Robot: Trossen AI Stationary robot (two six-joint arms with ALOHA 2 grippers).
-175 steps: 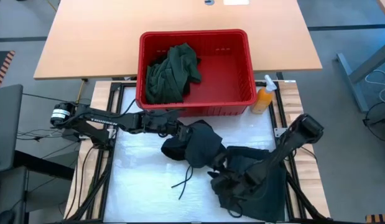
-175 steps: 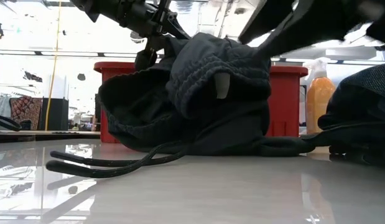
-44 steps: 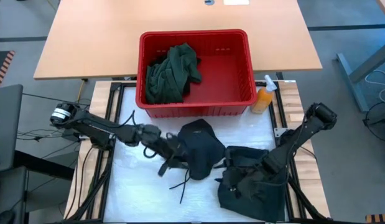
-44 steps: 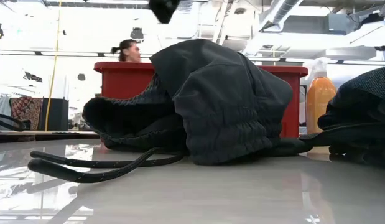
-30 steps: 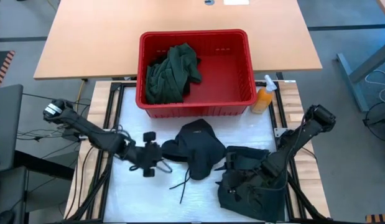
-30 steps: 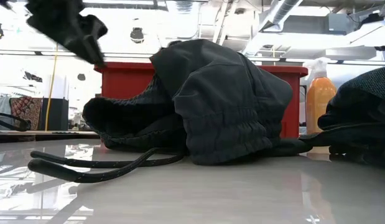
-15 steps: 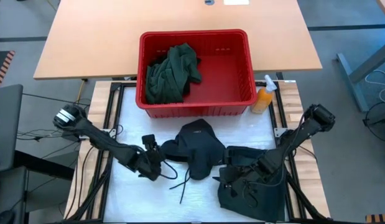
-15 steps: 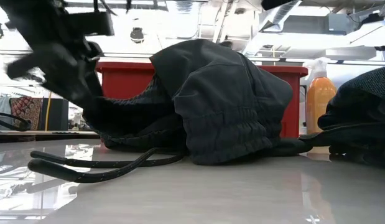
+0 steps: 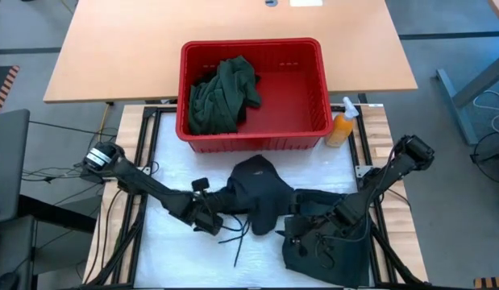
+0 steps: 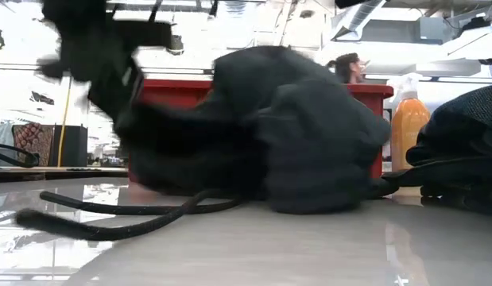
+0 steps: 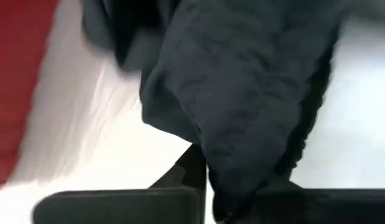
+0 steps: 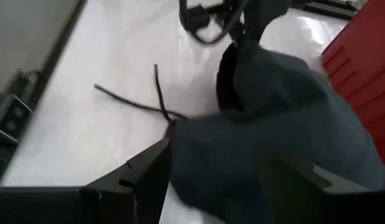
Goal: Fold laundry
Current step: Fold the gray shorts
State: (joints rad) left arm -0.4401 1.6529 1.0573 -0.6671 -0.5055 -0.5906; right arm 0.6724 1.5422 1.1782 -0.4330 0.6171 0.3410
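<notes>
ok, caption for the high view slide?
Left gripper shut on the black garment below the red basket; right gripper open above a second dark garment.

**Count of items on and by the table**

Dark garments [image 9: 261, 189] on the white surface: two, the second [image 9: 326, 238] at 4 o'clock. Green garment [image 9: 223, 97]: one, in basket. Red basket [image 9: 313, 121]: one. Orange spray bottle [image 9: 343, 125]: one. Drawstring cords [image 9: 237, 234]: two strands. Arms: two.

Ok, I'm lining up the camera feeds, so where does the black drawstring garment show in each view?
High view: black drawstring garment at the table's middle, just in front of the red basket.
Low view: the big dark mound at centre, basket behind.
Left wrist view: dark cloth filling most of the frame, right at the left pincer.
Right wrist view: centre-right.
Shared landmark: the red basket.
</notes>
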